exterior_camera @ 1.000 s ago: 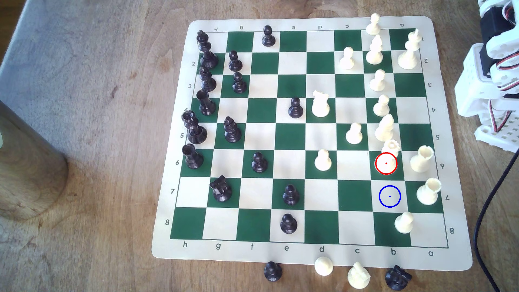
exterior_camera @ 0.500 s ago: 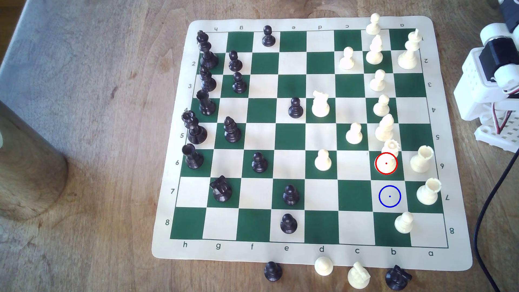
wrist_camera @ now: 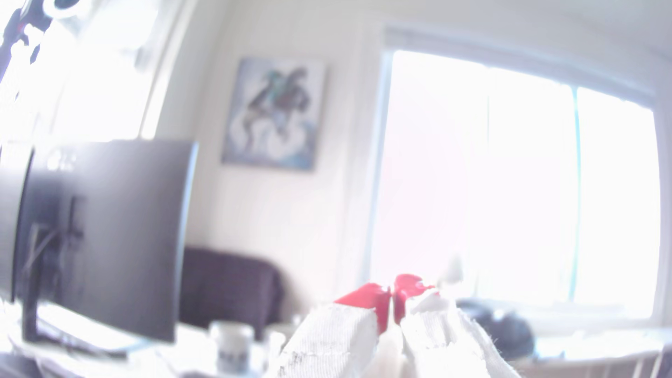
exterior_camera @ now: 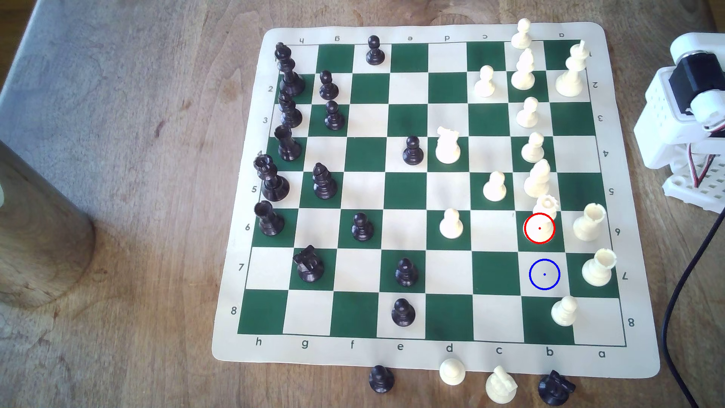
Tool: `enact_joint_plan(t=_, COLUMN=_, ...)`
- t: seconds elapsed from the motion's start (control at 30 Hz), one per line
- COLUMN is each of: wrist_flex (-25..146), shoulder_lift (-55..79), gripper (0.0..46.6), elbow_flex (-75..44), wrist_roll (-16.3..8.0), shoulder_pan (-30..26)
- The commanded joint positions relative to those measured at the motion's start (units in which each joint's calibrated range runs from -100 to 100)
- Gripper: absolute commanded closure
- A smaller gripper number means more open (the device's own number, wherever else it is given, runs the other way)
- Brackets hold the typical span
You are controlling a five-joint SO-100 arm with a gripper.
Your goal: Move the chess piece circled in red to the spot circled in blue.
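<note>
The chess piece (exterior_camera: 546, 210) is a cream-white queen with a wide round base and a flared coronet of small points around a central knob. It stands upright on a green square in the row marked 6 and the column marked b, toward the exterior view's right. A red ring with a red centre dot lies over its base. The spot (exterior_camera: 544, 274) is the cream square directly below it in the exterior view, in the row marked 7 of the same column, marked with a thin blue ring and a tiny blue dot. No piece stands on that square.
</note>
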Motion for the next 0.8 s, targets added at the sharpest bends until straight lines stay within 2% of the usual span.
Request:
enact_joint_plan(t=0.0, wrist_flex=28.7, shoulder_lift=0.4, gripper=46.4, elbow_flex=-14.3, wrist_roll=-3.8, shoulder_pan=-2.0)
enact_joint_plan(t=0.03, wrist_flex=33.3, shoulder_lift=0.4, gripper=46.4, elbow_flex=-16.6, wrist_roll=-5.4, shoulder_pan=-2.6)
enact_joint_plan(t=0.17, wrist_flex=49.4, shoulder_lift=0.4, gripper=46.4, elbow_flex=-21.0, wrist_roll=-8.9, shoulder_pan=-7.8)
enact_joint_plan(t=0.23, wrist_flex=54.9, shoulder_lift=0.9, gripper=46.4, elbow_flex=-21.0, wrist_roll=-11.4, shoulder_pan=-8.2)
enact_joint_plan(t=0.37, wrist_flex=57.8, shoulder_lift=3.4, gripper=46.4, elbow_flex=-21.0, wrist_roll=-13.9, shoulder_pan=-6.8)
enact_joint_plan(t=0.5, wrist_flex=62.4, shoulder_lift=9.9, gripper=46.4, elbow_flex=-24.6, wrist_roll=-18.8, shoulder_pan=-9.1)
enact_joint_plan(t=0.53, wrist_flex=64.6, shoulder_lift=13.0, gripper=46.4, elbow_flex=-26.1, wrist_roll=-21.0, shoulder_pan=-10.4)
enact_joint_plan(t=0.7, wrist_flex=71.7, shoulder_lift=25.0, gripper=46.4, elbow_flex=-31.3, wrist_roll=-27.6, shoulder_pan=-12.8)
enact_joint_plan(t=0.77, wrist_flex=73.2, shoulder_lift=28.2, gripper=46.4, elbow_flex=-32.2, wrist_roll=-28.4, shoulder_pan=-13.2)
